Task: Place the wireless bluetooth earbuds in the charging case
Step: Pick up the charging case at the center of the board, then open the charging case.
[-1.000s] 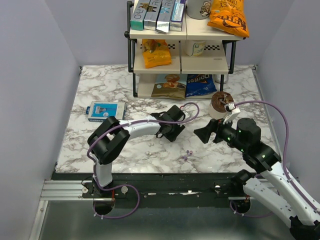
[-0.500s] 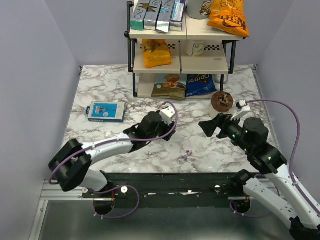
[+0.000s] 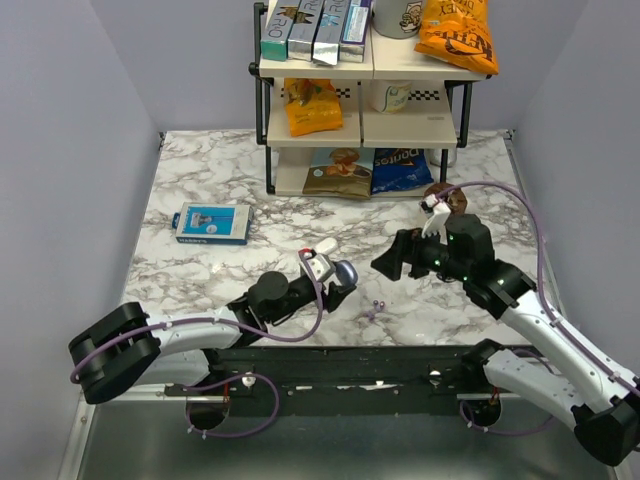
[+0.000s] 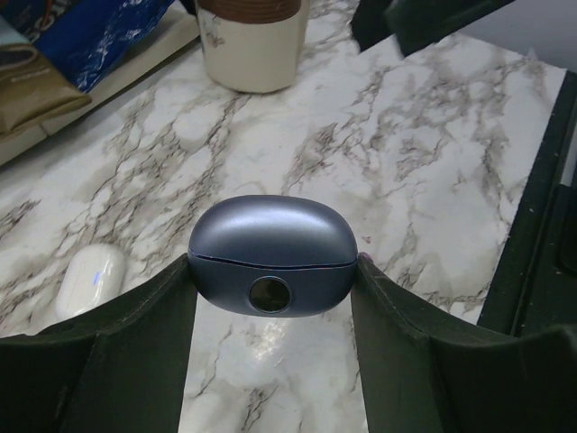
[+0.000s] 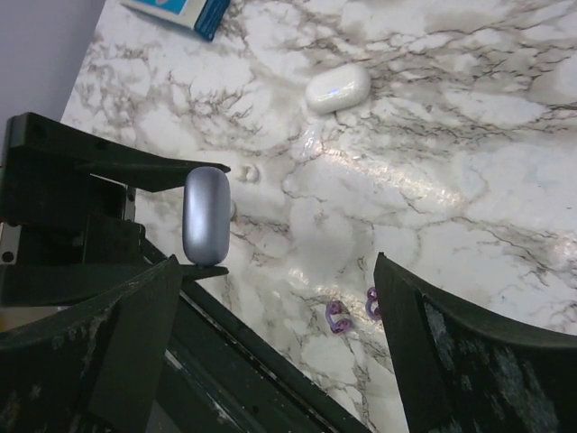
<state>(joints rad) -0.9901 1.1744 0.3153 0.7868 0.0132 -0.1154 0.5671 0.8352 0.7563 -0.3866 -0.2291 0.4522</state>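
Observation:
The charging case point(image 4: 273, 255), lavender-blue with its lid shut, hangs above the marble between the fingers of my left gripper point(image 4: 273, 271), which is shut on its two ends. The top view shows the case point(image 3: 345, 272) near the table's front edge, held by the left gripper point(image 3: 338, 278). Two tiny purple earbuds point(image 3: 374, 309) lie loose on the marble just right of it. In the right wrist view the earbuds point(image 5: 337, 317) sit below my open right gripper point(image 5: 278, 262), with the case point(image 5: 206, 215) to their left. The right gripper point(image 3: 388, 258) hovers above and behind the earbuds, holding nothing.
A white oval pebble-like object point(image 5: 337, 88) lies on the marble beyond the case. A brown-lidded cup point(image 3: 443, 200) stands behind the right arm. A blue box point(image 3: 211, 223) lies at the left, and a snack shelf point(image 3: 360, 90) fills the back. The table's black front edge point(image 3: 400, 352) is close.
The left arm has raised its gripper well above the table, now with the case in its jaws. The right gripper has moved left toward the earbuds.

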